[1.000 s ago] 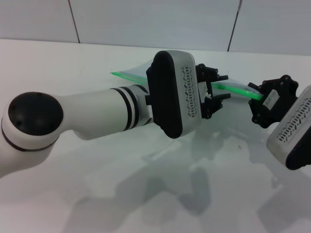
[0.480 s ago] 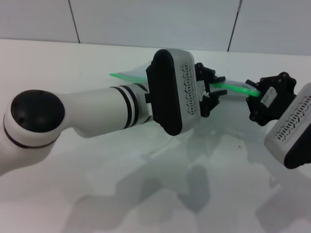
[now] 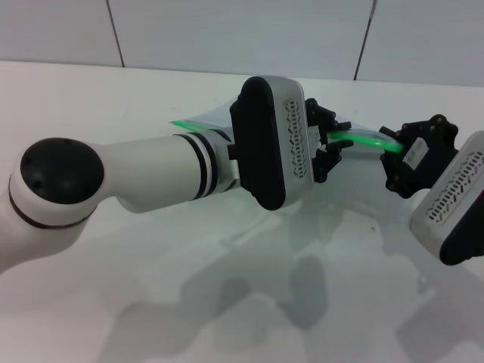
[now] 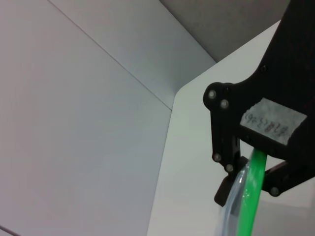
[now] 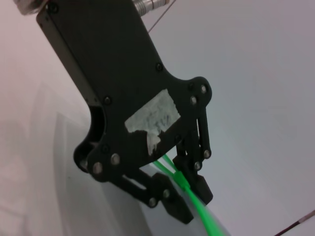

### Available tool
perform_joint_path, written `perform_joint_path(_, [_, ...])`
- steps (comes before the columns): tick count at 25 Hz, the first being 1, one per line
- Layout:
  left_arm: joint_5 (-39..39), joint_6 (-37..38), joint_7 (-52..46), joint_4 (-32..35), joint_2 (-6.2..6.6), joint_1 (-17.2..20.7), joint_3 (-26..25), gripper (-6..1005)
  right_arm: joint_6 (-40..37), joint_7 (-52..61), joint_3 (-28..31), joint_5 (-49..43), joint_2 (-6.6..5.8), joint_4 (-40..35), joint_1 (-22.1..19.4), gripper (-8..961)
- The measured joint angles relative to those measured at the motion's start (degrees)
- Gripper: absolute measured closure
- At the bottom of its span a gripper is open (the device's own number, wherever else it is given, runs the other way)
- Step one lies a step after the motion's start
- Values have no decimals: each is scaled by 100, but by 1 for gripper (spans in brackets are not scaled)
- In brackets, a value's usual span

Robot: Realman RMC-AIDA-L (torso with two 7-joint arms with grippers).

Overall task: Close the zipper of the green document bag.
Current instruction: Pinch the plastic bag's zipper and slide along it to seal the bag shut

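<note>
The green document bag [image 3: 208, 117] is a pale translucent pouch held up off the white table. Its bright green zipper [image 3: 361, 138] runs rightward from behind my left wrist. My left gripper [image 3: 331, 141] is still closing around the zipper partway along; seen from the right wrist, the left gripper's fingers stand open around the zipper [image 5: 204, 216] where two green lines merge into one. My right gripper [image 3: 395, 148] is shut on the bag's right end. From the left wrist, the zipper [image 4: 248, 206] and the bag [image 4: 231, 209] run into the right gripper [image 4: 251, 172]. The slider is hidden.
The white table [image 3: 151, 302] spreads below both arms, with a tiled wall [image 3: 227, 30] behind it. My left forearm [image 3: 151, 178] crosses the middle and its wrist housing [image 3: 272, 144] hides the middle of the bag.
Both grippers have shifted slightly left with the strip still running between them. The bag's far left tip has sunk a little.
</note>
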Motion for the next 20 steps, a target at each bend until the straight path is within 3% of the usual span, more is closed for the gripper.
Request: perform_joint_path(20, [-17,291,-1,-2,-19,26,72,917,38,1,1,1,7,13,8,904])
